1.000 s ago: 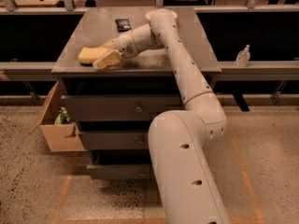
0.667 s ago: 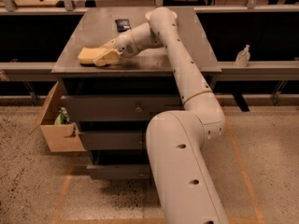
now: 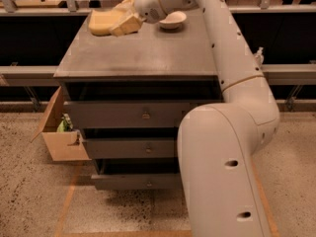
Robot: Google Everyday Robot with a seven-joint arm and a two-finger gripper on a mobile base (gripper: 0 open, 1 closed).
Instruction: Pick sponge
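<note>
The sponge [image 3: 100, 22] is a pale yellow foam block at the far left of the table [image 3: 143, 53], at about 11 o'clock over the table top. It is raised off the surface. The claw [image 3: 118, 19] grips the sponge at its 3 o'clock end, with one pale finger above the foam and one below it. The arm [image 3: 232, 58] enters from 5 o'clock and crosses the right half of the table.

A shallow white bowl [image 3: 173, 19] stands at 3 o'clock from the sponge, just beyond the wrist and partly covered by it.

An open cardboard box [image 3: 59, 142] is fixed at 8 o'clock, beside the drawers [image 3: 143, 115].
</note>
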